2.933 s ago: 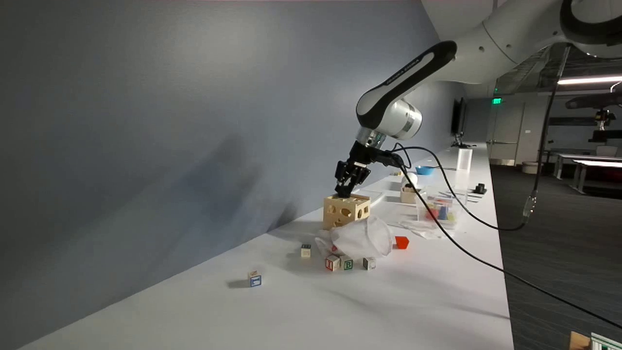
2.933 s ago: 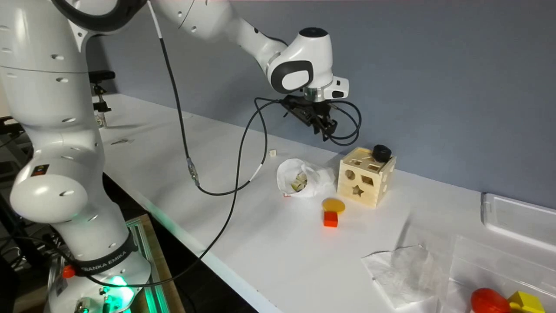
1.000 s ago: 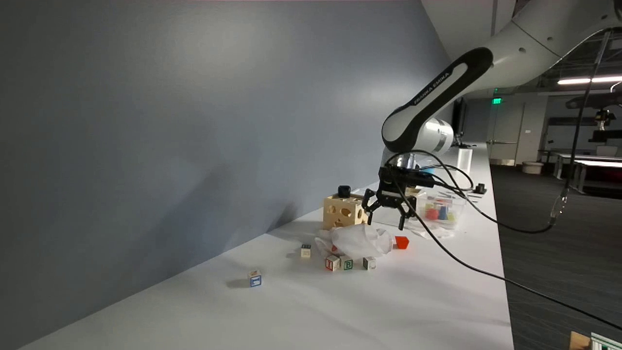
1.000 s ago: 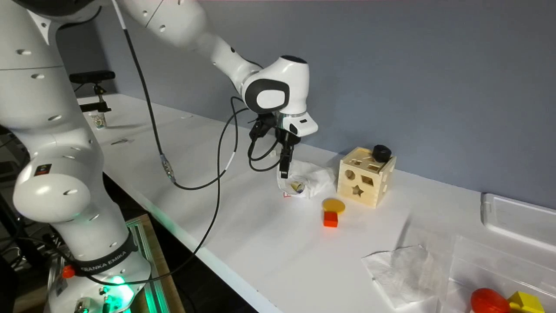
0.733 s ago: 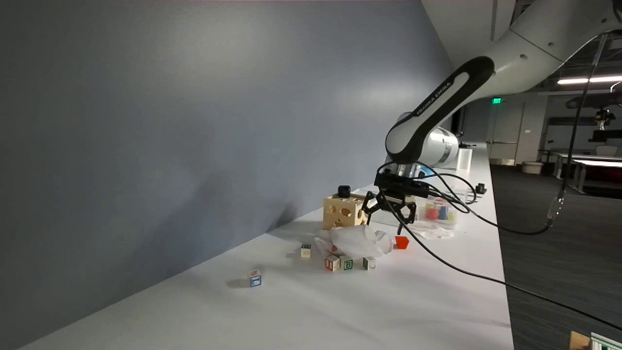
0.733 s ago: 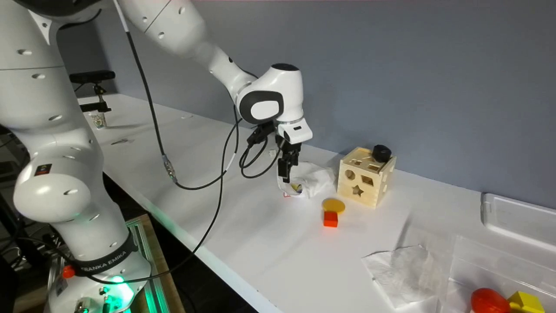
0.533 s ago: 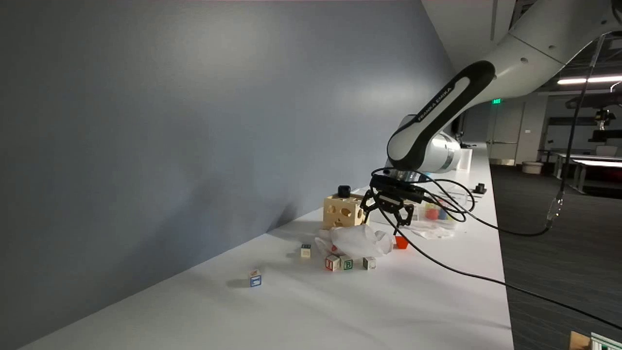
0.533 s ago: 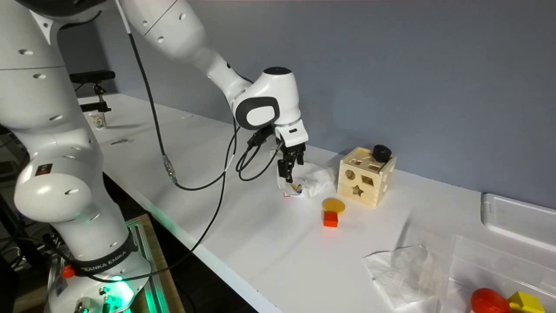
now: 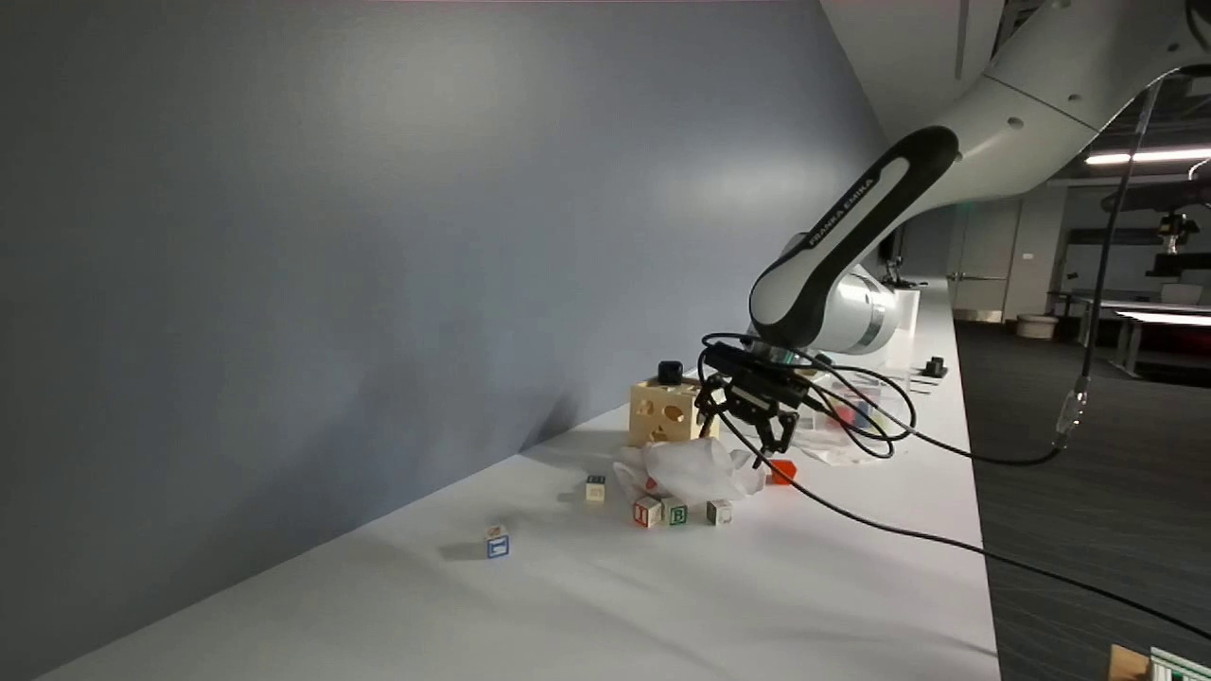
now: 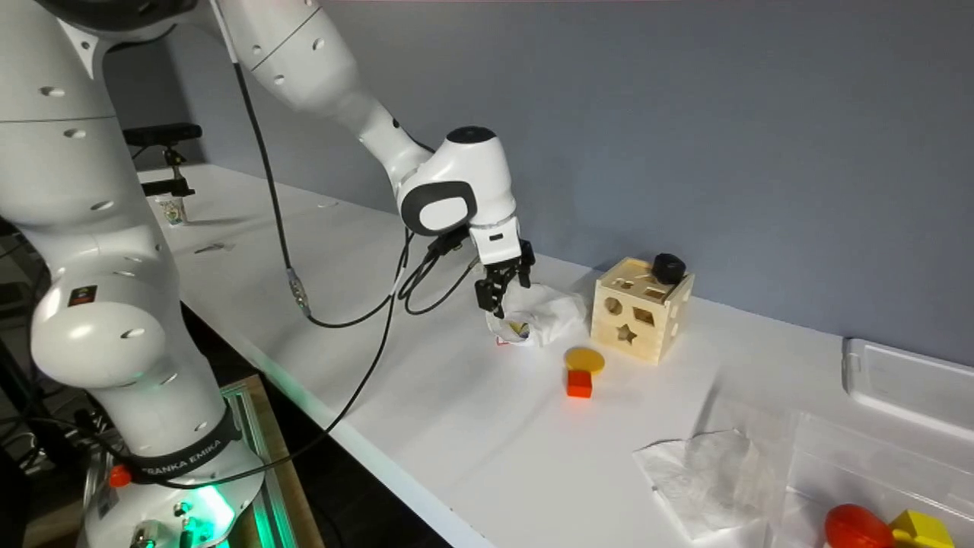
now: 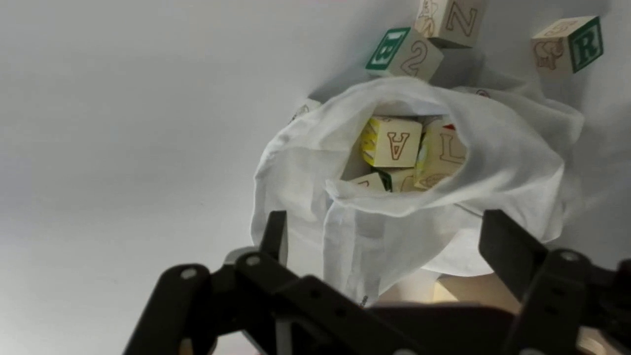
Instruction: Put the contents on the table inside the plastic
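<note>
Fingers [image 11: 508, 252] have come down, spread wide, near a crumpled, gaping white bag [image 11: 510, 148] of lettered cubes [image 11: 397, 144]

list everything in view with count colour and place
table: 1, white, along the wall
plastic bag: 1, whitish, on the table
bagged blocks: at least 3, tan, inside
loose letter blocks: 5, tan, on the table
shape box: 1, tan, beside the bag
small piece: 1, black, atop the box
disc: 1, yellow-orange, on the table
plain block: 1, orange-red, by the disc
bin: 1, clear, on the table
toy shapes: several, red, yellow, blue, inside
creased sheet: 1, white, beside the bin
lid or tray: 1, clear, by the wall
far items: several, mixed, farther along the table
arm: 1, white with black cable, over the table
gripper: 1, black, open, over the bag
</note>
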Motion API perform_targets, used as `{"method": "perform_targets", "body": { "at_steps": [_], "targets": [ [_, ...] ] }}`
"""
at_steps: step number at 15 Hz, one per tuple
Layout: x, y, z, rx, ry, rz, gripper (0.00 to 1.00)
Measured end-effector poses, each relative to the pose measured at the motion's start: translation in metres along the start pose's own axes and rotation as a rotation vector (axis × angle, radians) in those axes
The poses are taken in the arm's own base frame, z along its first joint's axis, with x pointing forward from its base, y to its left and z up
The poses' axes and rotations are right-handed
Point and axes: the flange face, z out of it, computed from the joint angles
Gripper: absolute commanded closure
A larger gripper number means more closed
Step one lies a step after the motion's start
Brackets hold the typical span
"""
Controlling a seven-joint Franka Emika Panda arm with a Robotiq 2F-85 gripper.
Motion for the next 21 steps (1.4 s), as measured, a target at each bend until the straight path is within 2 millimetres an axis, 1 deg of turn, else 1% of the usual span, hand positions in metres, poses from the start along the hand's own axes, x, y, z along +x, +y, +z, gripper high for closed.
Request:
{"method": "perform_targets", "body": {
  "at_steps": [4,5,6,10,12,16,17,21],
  "targets": [
    [-0.003,0.001,0.004,-0.006,-0.007,0.079,0.0],
    [-0.003,0.001,0.005,-0.008,-0.008,0.104,0.1],
    [-0.003,0.001,0.007,-0.01,-0.009,0.13,0.26],
    [0.0,-0.003,0.012,-0.006,-0.017,0.221,0.56],
    [0.002,-0.009,0.014,0.007,-0.01,0.255,0.68],
    [0.008,-0.024,0.017,0.034,0.002,0.303,0.97],
    [0.009,-0.028,0.018,0.041,0.003,0.308,1.0],
    [0.012,-0.045,0.016,0.079,0.022,0.294,1.0]
  ]
}}
